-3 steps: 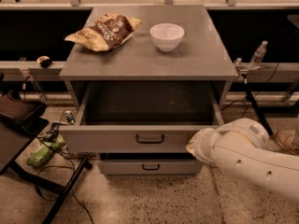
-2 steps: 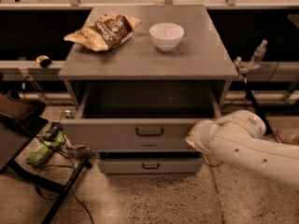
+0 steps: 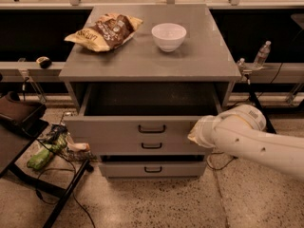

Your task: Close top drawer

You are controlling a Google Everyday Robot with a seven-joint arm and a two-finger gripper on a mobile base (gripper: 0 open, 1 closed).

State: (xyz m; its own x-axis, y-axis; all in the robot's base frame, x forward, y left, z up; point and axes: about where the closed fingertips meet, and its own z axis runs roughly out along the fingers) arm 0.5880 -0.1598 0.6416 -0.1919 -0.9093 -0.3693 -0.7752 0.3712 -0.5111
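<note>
The top drawer (image 3: 135, 127) is the uppermost of three in a grey cabinet (image 3: 142, 65). It stands partly pulled out, its dark inside showing, with a small black pull (image 3: 151, 128) at the middle of its flat front. My gripper (image 3: 194, 133) is at the right end of the drawer front, at the tip of the white arm (image 3: 256, 139) that reaches in from the lower right. The wrist covers the gripper's end, which looks to be against the front panel.
On the cabinet top lie a chip bag (image 3: 105, 31) and a white bowl (image 3: 168, 36). Two lower drawers (image 3: 151, 146) (image 3: 153, 169) sit below. A black stand with cables (image 3: 42, 151) is at the left, and a water bottle (image 3: 261, 54) at the right.
The top drawer's front has slid back toward the cabinet, so less of its inside shows. The arm has moved forward with it, staying at the front's right end.
</note>
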